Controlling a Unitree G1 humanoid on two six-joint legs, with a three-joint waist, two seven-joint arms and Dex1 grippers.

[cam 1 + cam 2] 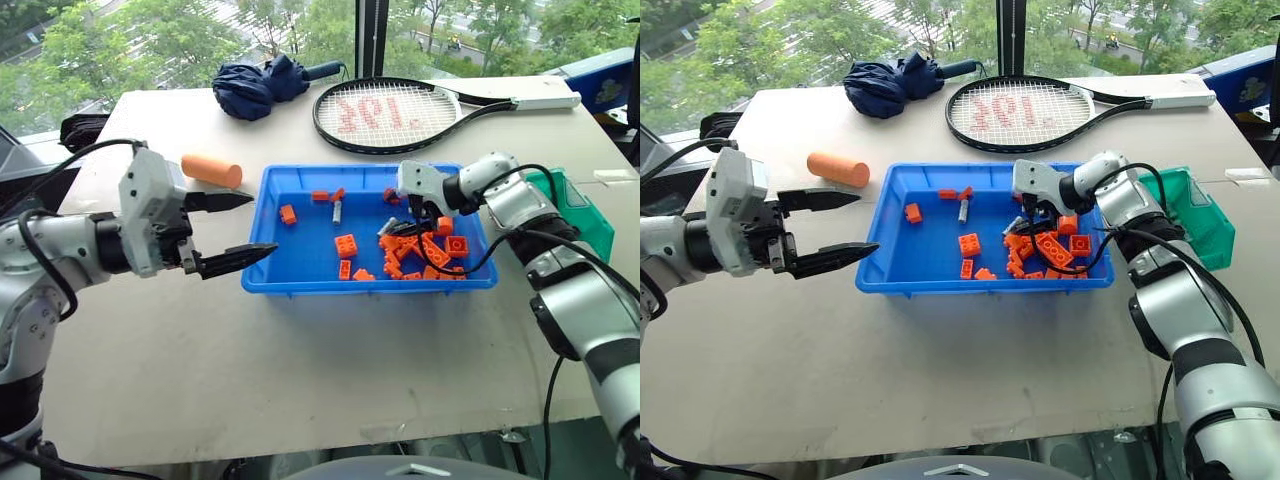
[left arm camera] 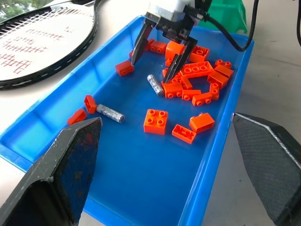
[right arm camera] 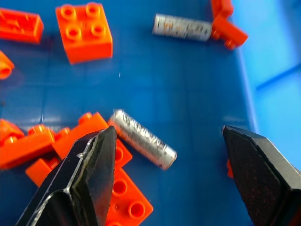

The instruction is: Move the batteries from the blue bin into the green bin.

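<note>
Two batteries (image 2: 155, 85) (image 2: 110, 113) lie on the floor of the blue bin (image 1: 300, 275): one against the orange brick pile (image 1: 420, 250), one near the far wall beside a loose brick. Right gripper (image 2: 157, 59) is inside the bin, jaws wide, straddling the first battery, holding nothing. Bare floor lies on the bin's left side. Left gripper (image 1: 235, 230) hovers open and empty outside the left rim. Green bin (image 1: 585, 215) stands just beyond the right rim, seemingly apart. An orange cylinder (image 1: 211, 170), racket (image 1: 400, 112) and folded umbrella (image 1: 260, 85) lie beyond.
</note>
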